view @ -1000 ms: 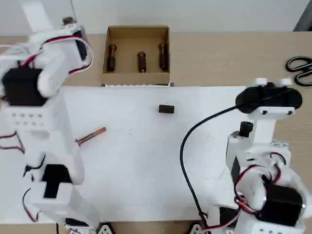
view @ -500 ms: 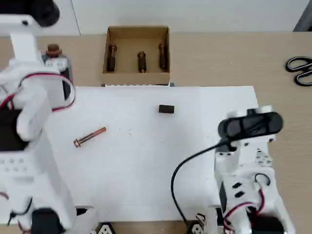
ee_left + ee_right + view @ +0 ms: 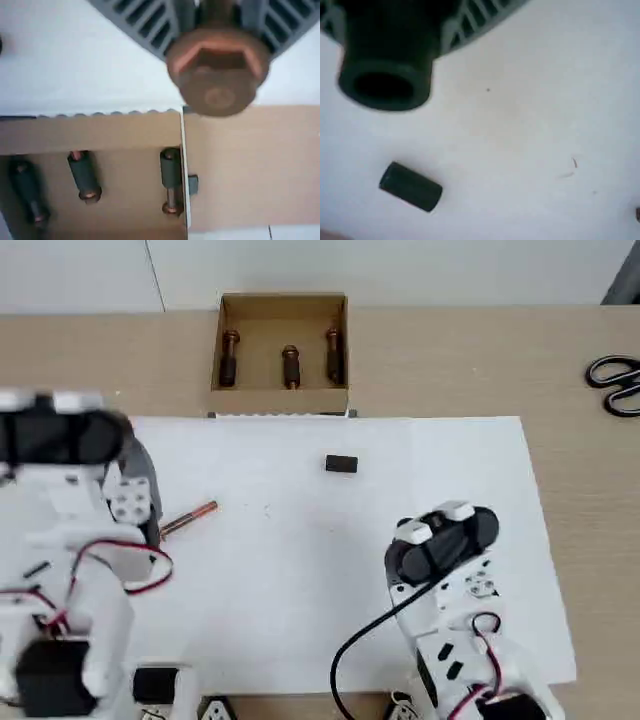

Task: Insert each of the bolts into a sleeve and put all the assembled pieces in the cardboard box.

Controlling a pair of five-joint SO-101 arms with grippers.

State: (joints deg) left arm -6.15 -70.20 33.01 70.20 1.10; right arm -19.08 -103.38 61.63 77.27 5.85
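My left gripper (image 3: 217, 17) is shut on a copper bolt (image 3: 218, 75), whose hex head faces the camera. Beyond it lies the cardboard box (image 3: 90, 131) with three bolt-and-sleeve pieces (image 3: 171, 180). My right gripper (image 3: 390, 22) is shut on a black sleeve (image 3: 385, 80), open end showing, above the white sheet. A second sleeve (image 3: 411, 186) lies loose on that sheet. From above, the box (image 3: 284, 400) sits at the back, the loose sleeve (image 3: 341, 464) in front of it, and a loose bolt (image 3: 188, 519) lies beside the left arm (image 3: 70, 490). The right arm (image 3: 445, 540) is near the front.
A white paper sheet (image 3: 300, 580) covers the middle of the wooden table. Black scissors (image 3: 618, 383) lie at the far right edge. The three assembled pieces (image 3: 291, 367) stand side by side in the box.
Both arms have drawn back toward the table's near edge. The left arm came away from beside the box; the right arm swung from the right side to the front middle.
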